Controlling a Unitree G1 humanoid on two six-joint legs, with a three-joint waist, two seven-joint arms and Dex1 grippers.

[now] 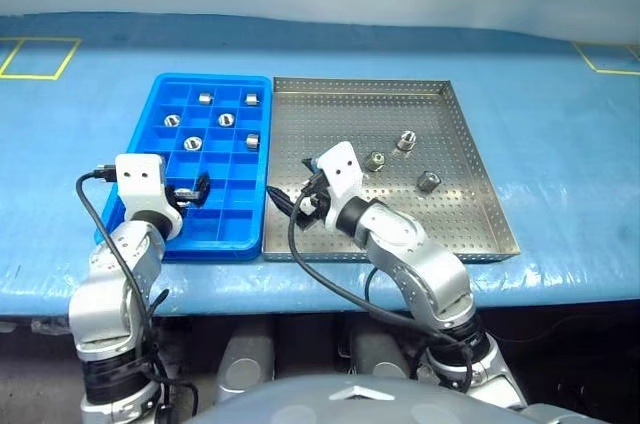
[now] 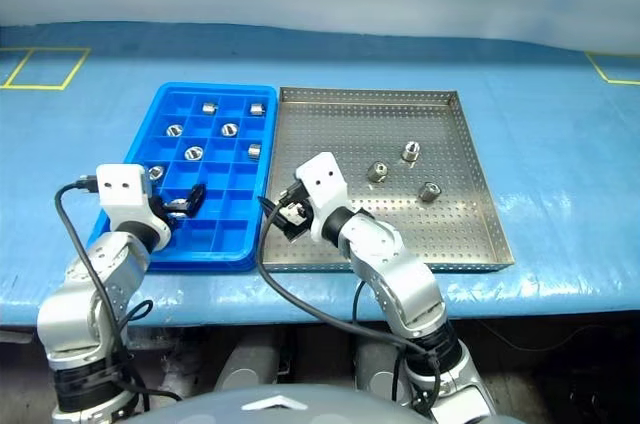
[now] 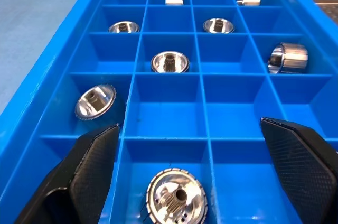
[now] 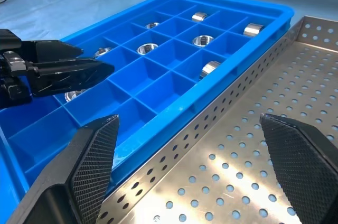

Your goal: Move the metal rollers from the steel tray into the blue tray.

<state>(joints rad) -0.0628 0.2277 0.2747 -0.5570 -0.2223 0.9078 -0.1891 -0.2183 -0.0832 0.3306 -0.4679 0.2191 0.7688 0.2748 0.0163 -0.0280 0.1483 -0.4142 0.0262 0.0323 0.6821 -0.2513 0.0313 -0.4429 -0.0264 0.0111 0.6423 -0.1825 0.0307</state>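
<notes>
Three metal rollers (image 1: 405,141) are still lying in the steel tray (image 1: 470,234), spread over its far right half: one near the middle (image 1: 374,161), one just beyond it, and one (image 1: 428,181) nearer the right rim. The blue tray (image 1: 215,246) is sitting flush against the steel tray's left rim on the blue-covered tabletop (image 1: 560,124).

Six rollers are showing in the blue tray's far compartments in the head views, each in its own square. The left wrist view is showing two more near the claw: one (image 3: 95,102) tilted against a compartment wall, and one (image 3: 176,198) lying in the compartment directly under the fingers.

The left claw (image 1: 190,191) is hanging over the near part of the blue tray with its fingers (image 3: 90,160) spread wide and nothing between them.

The right claw (image 1: 305,199) is hovering over the near left corner of the steel tray, beside the shared rim, pointing toward the blue tray. Its fingers (image 4: 95,155) are standing wide apart and gripping nothing; bare perforated metal is lying beneath them.
</notes>
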